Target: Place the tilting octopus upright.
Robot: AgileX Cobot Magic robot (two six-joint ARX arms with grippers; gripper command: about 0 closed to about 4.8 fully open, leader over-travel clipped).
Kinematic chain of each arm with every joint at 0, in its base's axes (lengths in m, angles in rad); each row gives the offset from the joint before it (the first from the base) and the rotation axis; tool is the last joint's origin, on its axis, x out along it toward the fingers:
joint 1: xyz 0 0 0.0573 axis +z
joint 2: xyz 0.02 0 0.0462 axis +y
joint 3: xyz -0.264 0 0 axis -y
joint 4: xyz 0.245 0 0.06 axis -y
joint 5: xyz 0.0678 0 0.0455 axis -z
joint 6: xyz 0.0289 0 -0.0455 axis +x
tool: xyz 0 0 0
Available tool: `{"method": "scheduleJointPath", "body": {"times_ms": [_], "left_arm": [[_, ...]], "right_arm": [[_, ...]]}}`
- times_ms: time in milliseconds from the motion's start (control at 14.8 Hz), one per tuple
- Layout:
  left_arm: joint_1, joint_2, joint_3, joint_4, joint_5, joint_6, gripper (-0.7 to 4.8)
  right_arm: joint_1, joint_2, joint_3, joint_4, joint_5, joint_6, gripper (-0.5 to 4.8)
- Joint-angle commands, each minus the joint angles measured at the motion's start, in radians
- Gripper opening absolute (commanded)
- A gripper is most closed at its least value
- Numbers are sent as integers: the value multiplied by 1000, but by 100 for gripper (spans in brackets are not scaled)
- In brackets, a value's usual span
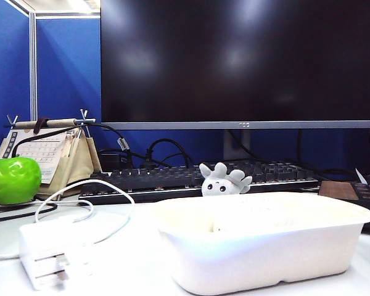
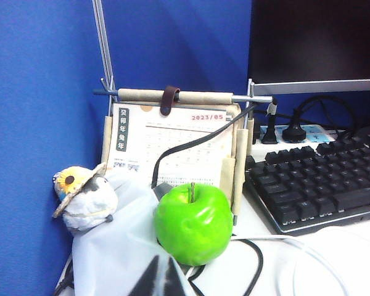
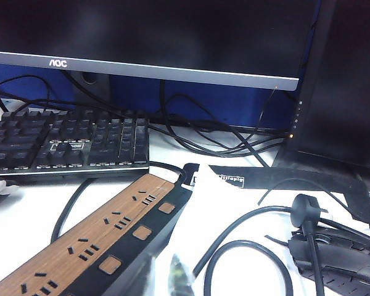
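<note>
exterior view: octopus [image 1: 224, 180] is being seen flipped, tentacles up, behind the white tub [image 1: 265, 246], touching the keyboard [image 1: 172, 179]. neither gripper is being shown in this view; left logged clenched, right slightly open.

You've got the small grey-white plush octopus [image 1: 224, 179] flipped, tentacles up, behind the white rectangular plastic tub [image 1: 265, 243] and against the black keyboard [image 1: 197, 179]. Shiny green apple [image 1: 13, 179] sits far left by the beige desk calendar stand [image 1: 49, 154]. White power adapter [image 1: 49, 253] front left on your worktop [image 1: 129, 271]. Neither pincer shows in the exterior view.
</note>
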Motion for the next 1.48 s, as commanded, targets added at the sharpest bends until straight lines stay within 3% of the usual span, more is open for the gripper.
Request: {"method": "scheduleJointPath", "body": {"times_ms": [67,472,607,809,1011,1213,1483], "left_arm": [[0,-3,1,13,5,-4,-3],[1,-3,1,27,5,-6,-3],[0,-3,3,119,5,-113,-3],[0,-3,35,299,38,-237,-3],[0,-2,150,304,76,-244,-3],[0,-2,312,196,76,-243,-3],[1,39,637,-28,73,-236,-3]], "right_arm": [[0,-2,-2,15,-1,5,40],[0,-2,-2,14,-2,8,40],[0,-2,5,33,-3,71,40],[0,-2,17,224,-169,117,40],[1,-2,142,234,-257,165,40],[0,-2,318,225,-257,229,40],[-1,16,704,-53,-242,247,40]]}}
